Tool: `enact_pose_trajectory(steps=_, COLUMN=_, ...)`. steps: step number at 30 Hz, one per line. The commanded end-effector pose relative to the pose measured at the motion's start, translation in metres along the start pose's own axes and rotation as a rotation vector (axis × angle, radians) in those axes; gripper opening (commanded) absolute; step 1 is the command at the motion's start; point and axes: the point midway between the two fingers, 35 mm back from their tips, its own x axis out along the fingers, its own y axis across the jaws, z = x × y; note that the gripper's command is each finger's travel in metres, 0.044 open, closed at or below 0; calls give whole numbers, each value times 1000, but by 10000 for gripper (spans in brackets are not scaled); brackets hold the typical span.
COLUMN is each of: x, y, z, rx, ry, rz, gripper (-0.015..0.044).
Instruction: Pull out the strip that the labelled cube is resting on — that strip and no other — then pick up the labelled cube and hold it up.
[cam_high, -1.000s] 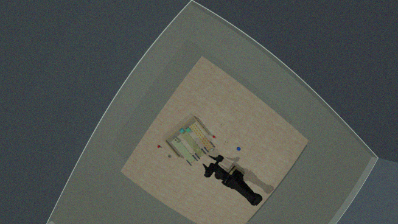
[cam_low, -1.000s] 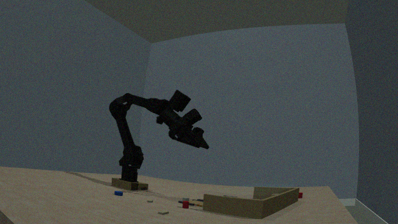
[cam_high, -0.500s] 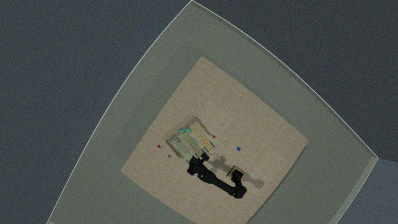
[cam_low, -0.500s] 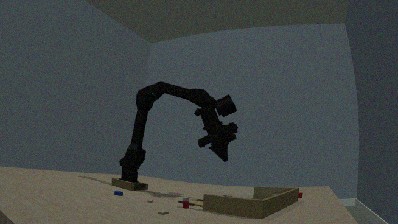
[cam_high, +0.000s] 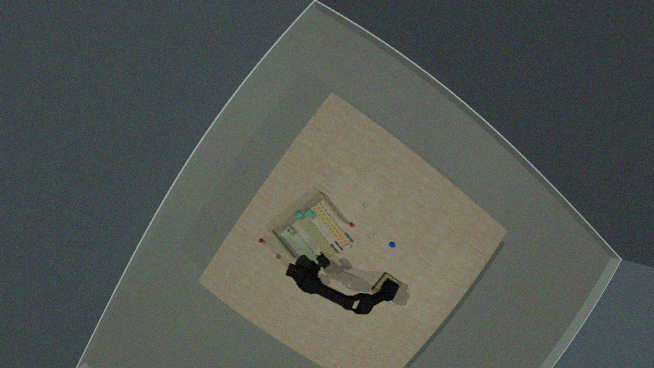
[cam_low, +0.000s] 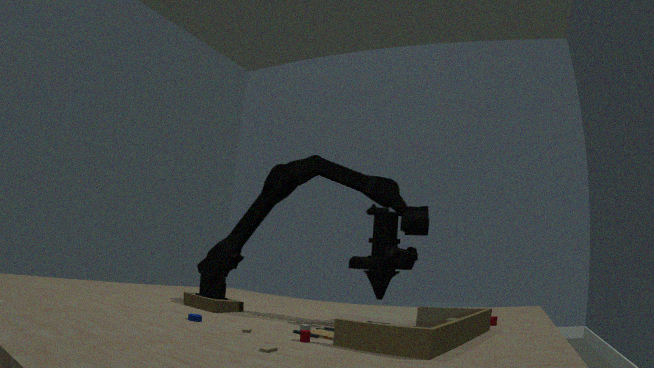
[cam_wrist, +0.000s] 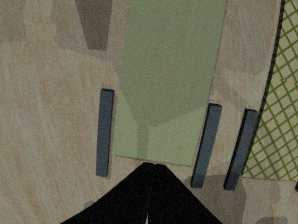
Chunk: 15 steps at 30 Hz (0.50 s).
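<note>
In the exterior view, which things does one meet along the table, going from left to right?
Blue cap → arm's base block → small flat tan piece → near red cylinder → low walled tray, with the shut gripper hanging above it → far red cylinder.

Top view high overhead, exterior low sideways, wrist close downward.

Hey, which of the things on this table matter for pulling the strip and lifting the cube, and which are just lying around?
For the job: pale green strip, its dark end bar, walled tray, pincer, shut on nothing above the strips.

Lying about: blue piece, red pieces and, crosshatched strip.
</note>
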Motion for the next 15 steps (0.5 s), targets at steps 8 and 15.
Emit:
enact_pose_trajectory(steps=8, x=12, y=0, z=3, rx=13, ry=-6, rz=-2, gripper=0)
enact_pose_trajectory(steps=15, x=23, y=0, z=3, rx=13, ry=-6, rz=-2, gripper=0)
